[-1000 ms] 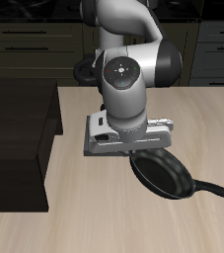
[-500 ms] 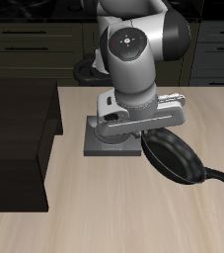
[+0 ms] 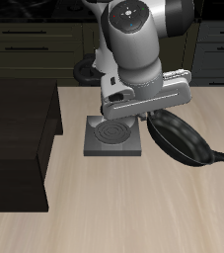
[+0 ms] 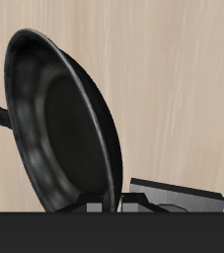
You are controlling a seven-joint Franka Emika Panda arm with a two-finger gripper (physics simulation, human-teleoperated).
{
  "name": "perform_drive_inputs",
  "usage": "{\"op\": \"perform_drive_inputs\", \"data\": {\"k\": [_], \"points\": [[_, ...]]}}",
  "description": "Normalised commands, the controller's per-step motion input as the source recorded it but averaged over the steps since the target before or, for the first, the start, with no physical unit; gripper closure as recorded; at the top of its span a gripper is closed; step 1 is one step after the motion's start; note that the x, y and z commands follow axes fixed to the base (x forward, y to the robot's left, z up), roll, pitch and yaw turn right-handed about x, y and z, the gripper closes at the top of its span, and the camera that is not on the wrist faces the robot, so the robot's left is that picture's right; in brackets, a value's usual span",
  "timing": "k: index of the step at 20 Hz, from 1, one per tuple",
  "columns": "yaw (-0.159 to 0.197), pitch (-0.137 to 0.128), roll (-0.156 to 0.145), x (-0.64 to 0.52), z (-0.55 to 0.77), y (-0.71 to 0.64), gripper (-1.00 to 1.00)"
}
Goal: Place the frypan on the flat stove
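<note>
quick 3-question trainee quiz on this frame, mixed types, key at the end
1. True or false: the round black shallow frypan rests flat on the table.
2. The flat square grey stove plate has on its coil: A) the pan B) nothing C) a book.
3. Fill in: the gripper is shut on the pan's ____.

Key: 1 false, it hangs tilted in the grip, beside the stove. 2 B. 3 rim.

You see frypan black all over, glossy dark interior catching pale sheen in wrist view. Flat stove grey plate, dark round spiral coil at centre. Table light beige wood grain. Wooden block very dark brown. Robot arm white-grey with black joints, small red mark.
</note>
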Motion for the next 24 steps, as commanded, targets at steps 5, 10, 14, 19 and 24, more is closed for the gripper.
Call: {"op": "perform_drive_inputs", "data": {"k": [5, 10, 14, 19, 24], "points": [[0.025, -0.042, 0.009, -0.3, 0.22, 0.06, 1.0], [0.022, -0.018, -0.014, -0.34, 0.26, 0.01, 1.0], [0.05, -0.046, 0.003, -0.37, 0.25, 0.01, 1.0], [0.014, -0.018, -0.017, -0.22, 0.15, -0.08, 1.0], [0.023, -0.011, -0.005, -0.3, 0.11, -0.06, 1.0]]}}
